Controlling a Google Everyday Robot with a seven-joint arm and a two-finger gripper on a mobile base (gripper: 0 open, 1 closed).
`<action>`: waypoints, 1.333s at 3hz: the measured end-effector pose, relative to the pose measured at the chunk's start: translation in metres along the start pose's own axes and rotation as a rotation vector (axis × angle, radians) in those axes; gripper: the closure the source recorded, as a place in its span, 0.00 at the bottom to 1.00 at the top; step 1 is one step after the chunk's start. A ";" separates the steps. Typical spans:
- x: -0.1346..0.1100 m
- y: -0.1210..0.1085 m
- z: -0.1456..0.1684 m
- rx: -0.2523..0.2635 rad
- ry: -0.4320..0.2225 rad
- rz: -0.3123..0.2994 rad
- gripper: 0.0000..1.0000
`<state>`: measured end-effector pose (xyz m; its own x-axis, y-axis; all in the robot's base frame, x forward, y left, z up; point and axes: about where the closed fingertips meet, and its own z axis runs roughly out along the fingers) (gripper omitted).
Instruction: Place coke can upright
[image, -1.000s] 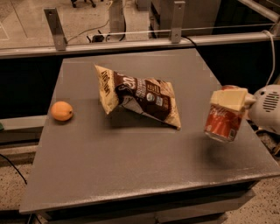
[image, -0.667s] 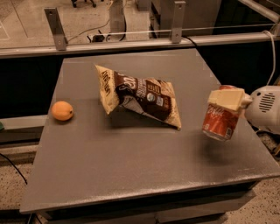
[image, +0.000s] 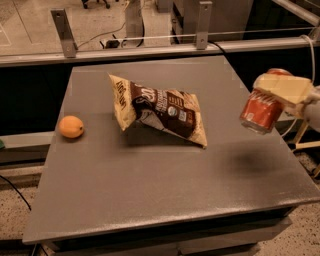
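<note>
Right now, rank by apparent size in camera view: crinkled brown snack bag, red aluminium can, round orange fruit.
Largest first:
Brown snack bag
Red can, tilted in the claw over the table's right side; aloft, so unsure
Orange fruit

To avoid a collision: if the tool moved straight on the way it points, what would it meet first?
Probably the chip bag. The tool, shut on the coke can above the right side of the table, points left toward it. Its height is unclear, so it might pass over the bag.
</note>
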<state>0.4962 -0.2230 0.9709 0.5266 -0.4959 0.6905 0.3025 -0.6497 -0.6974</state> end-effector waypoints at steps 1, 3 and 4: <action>0.002 0.007 -0.006 0.070 0.036 -0.037 1.00; 0.003 0.007 -0.002 0.096 0.056 -0.072 1.00; 0.010 0.003 0.004 0.196 0.112 -0.191 1.00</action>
<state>0.5054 -0.2279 0.9754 0.3577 -0.4432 0.8220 0.5414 -0.6188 -0.5692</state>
